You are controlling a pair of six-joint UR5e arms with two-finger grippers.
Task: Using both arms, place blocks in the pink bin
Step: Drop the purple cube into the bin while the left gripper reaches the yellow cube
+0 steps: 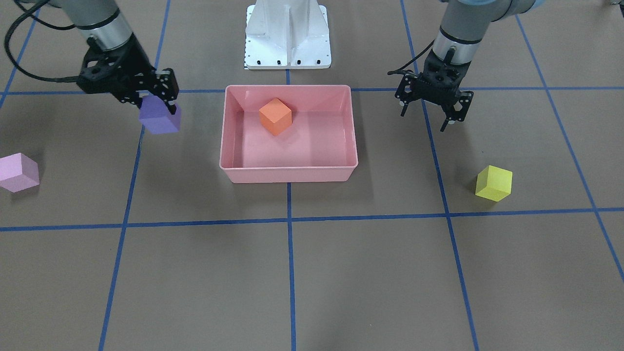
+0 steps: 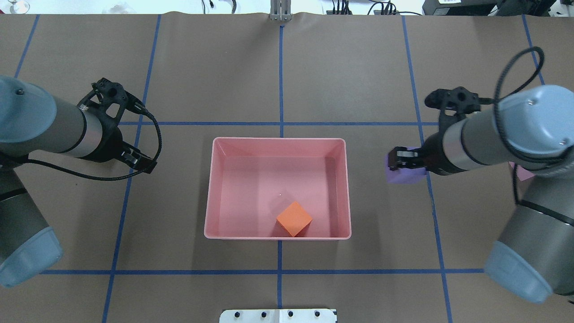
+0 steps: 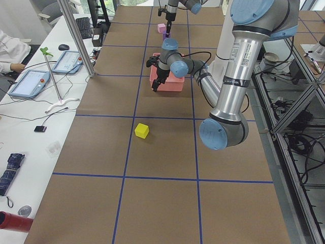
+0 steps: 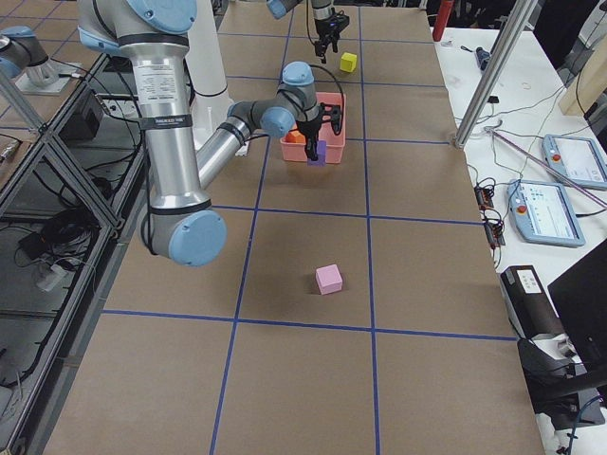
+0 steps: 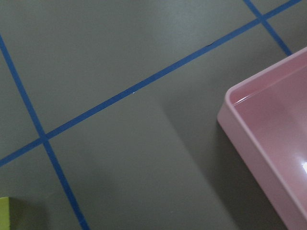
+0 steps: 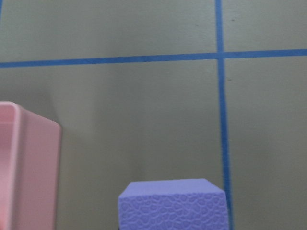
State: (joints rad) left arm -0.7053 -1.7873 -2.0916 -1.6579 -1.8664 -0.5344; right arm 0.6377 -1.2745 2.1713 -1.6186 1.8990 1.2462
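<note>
A brown paper-covered table point(image 1: 370, 282) is filling the scene, with blue tape lines point(image 1: 290, 273) dividing it into large squares. The pink bin point(image 1: 287, 173) is sitting at the centre, just in front of the robot's white base pedestal point(image 1: 287, 36).

The orange block point(image 1: 275, 116) is already resting inside the bin, on its floor, turned cornerwise and close to the wall nearest the robot.

The right gripper point(image 1: 157, 105) is clamping the purple block point(image 1: 158, 117) between its two fingers. It is holding the block beside the bin's short wall on the robot's right side, apart from the rim and not over the bin. The block appears to be raised off the table (the right wrist view shows only bare paper and tape past it).

The left gripper point(image 1: 431, 119) is hovering on the opposite side of the bin with its fingers spread apart and nothing between them.

The yellow block point(image 1: 494, 183) is lying on the table on the left arm's side, farther from the robot than the gripper and well apart from the bin. The light pink block point(image 1: 18, 171) is lying on the right arm's side, well away from the bin, near the edge of the front view.
</note>
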